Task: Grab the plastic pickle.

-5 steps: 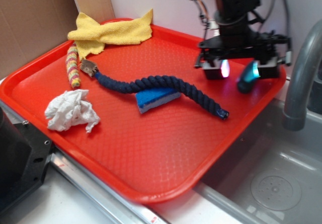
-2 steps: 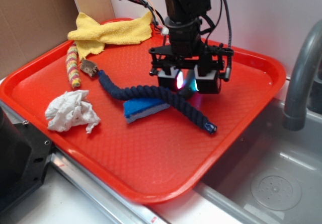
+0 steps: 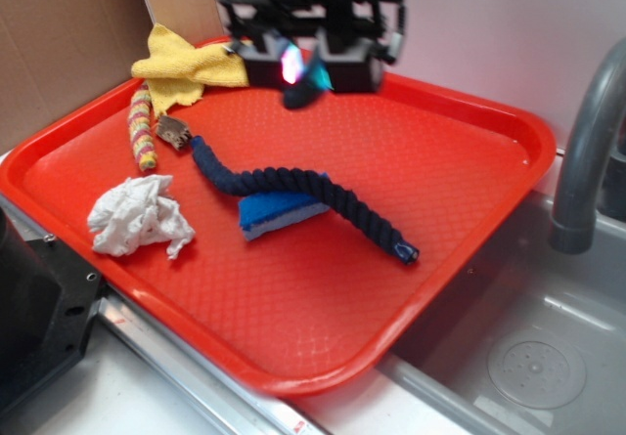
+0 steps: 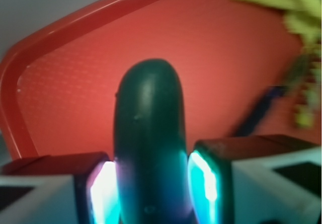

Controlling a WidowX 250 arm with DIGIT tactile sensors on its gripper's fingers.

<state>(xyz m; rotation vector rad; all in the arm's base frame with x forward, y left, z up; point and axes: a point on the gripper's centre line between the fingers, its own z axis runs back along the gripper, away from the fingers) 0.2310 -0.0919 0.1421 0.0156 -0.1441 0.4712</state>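
Hovering above tray's (image 3: 509, 127) far edge, gripper (image 3: 303, 68) seemingly level, clamping plastic pickle (image 4: 150, 138).

Pickle (image 4: 150, 143) dark green, glossy. Tray (image 3: 411, 161) red, fine dimpled texture. Rope (image 3: 293, 186) dark navy, twisted. Sponge (image 3: 279, 212) blue with a white edge. Cloth (image 3: 186, 64) yellow. Knitted stick (image 3: 143, 130) yellow-red striped. Crumpled tissue (image 3: 137, 217) white. Faucet (image 3: 585, 152) grey.
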